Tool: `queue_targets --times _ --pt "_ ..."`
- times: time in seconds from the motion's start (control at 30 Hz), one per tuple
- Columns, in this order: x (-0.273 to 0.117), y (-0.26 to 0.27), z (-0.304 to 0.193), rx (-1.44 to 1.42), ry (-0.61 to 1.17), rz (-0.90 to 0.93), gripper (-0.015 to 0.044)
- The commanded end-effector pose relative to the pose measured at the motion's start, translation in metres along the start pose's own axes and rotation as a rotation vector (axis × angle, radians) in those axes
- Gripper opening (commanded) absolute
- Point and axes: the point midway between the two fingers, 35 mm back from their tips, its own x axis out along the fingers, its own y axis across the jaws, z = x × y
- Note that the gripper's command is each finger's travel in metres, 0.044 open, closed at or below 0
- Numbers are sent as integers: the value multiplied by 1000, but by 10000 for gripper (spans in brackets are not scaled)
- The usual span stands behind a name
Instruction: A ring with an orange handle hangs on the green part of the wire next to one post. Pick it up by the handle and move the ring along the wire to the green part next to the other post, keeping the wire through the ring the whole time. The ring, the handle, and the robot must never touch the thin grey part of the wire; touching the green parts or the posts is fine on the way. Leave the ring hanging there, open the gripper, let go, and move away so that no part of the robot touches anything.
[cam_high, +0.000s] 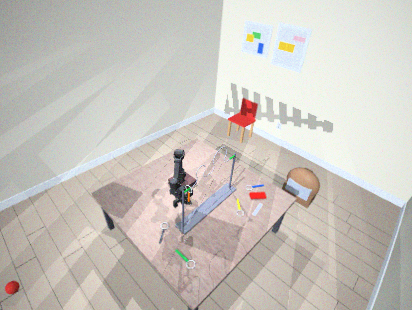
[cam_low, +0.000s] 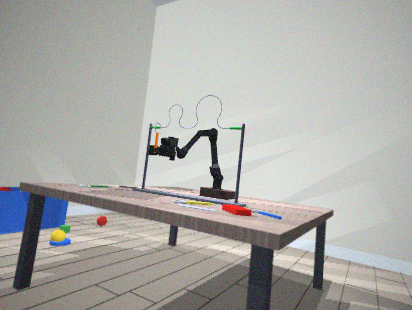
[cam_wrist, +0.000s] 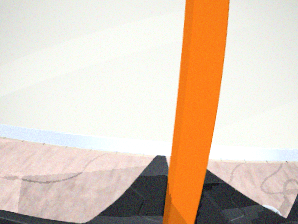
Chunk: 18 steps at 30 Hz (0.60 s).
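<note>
The orange handle is upright beside the near post. My gripper is shut on its lower part. The small ring at its top is around the green part next to that post; whether it touches the wire is too small to tell. The thin grey wire curves up and down to the other green part at the far post. The ring is outside the wrist view.
The grey base bar joins the posts on the table. Loose handled rings, a green one, a yellow one and a blue one among them, and a red block lie around it.
</note>
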Motion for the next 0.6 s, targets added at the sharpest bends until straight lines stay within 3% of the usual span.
queue_targets --times 0.0,0.57 --pt "0 1 1 2 -2 -4 -150" --pt "1 19 1 7 -1 -3 -150"
